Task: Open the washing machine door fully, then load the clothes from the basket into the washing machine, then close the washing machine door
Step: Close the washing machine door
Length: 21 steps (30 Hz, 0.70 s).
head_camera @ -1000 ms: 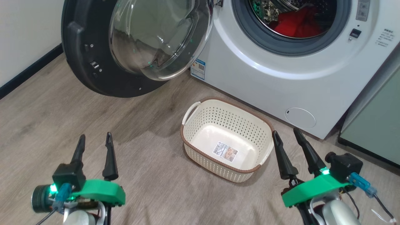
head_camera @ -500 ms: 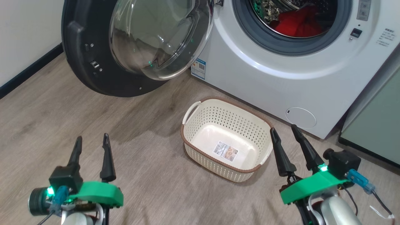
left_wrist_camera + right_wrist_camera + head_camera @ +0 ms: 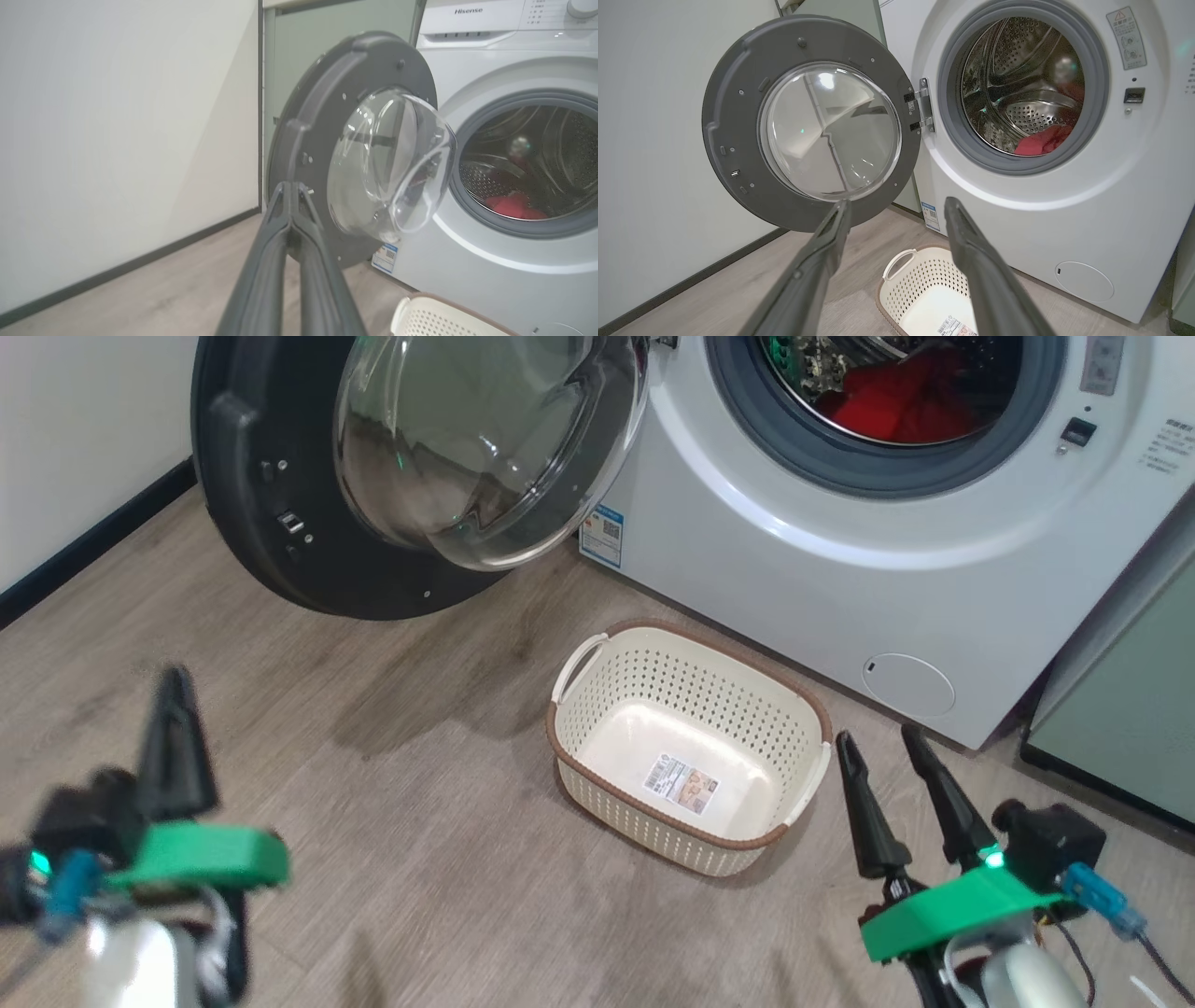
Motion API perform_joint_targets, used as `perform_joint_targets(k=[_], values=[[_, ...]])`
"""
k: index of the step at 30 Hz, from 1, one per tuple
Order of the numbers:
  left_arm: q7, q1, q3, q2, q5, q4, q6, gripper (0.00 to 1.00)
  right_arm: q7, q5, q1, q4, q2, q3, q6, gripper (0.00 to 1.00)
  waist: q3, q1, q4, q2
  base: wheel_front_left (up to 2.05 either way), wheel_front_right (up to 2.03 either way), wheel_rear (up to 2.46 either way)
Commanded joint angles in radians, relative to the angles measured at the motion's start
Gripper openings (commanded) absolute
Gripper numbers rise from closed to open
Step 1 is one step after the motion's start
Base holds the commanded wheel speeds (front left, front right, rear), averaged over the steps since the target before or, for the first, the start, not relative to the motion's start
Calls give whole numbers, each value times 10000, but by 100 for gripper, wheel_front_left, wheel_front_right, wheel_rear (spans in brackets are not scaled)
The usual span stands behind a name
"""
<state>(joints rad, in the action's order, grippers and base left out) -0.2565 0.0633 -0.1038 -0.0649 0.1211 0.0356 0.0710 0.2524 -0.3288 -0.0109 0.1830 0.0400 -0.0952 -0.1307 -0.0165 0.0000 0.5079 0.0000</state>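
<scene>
Washing machine door stands open at upper left, straight ahead of the nearer left pincer, whose tips meet on nothing; right pincer gapes empty.

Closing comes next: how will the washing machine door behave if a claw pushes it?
The washing machine door likely swings rigidly on its side hinge rather than flexing. Its wide rim and bulging glass bowl suggest some heft. The smooth glass could let the left claw slide.
</scene>
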Motion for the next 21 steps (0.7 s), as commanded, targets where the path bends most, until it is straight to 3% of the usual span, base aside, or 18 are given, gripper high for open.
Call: perform_joint_targets(k=[1, 8, 12, 16, 21], values=[[-53, 762, -419, -269, -91, -388, -69, 0, 94, 93, -181, -388, 102, -190, 0, 100, 21, 0, 8, 0, 0, 0, 0], [-53, 2652, -1872, -1606, -114, -150, -494, 0, 94, 825, -531, -585, 102, -404, 0, 100, 1152, 0, -596, 0, 0, 0, 0], [-53, 3913, -2636, -2444, 121, 643, -913, 0, 94, 1192, -932, -543, 103, -478, 0, 100, 1806, 0, -946, 0, 0, 0, 0], [-53, 5292, -3401, -3190, 725, 2444, -1403, 0, 94, 1435, -1246, -462, 127, -532, 0, 100, 2361, 0, -1254, 0, 0, 0, 0], [-33, 7250, -4138, -4035, 2003, 5817, -1793, 0, 94, 1570, -1548, -401, 181, -589, 0, 100, 2883, 0, -1622, 0, 0, 0, 0]])
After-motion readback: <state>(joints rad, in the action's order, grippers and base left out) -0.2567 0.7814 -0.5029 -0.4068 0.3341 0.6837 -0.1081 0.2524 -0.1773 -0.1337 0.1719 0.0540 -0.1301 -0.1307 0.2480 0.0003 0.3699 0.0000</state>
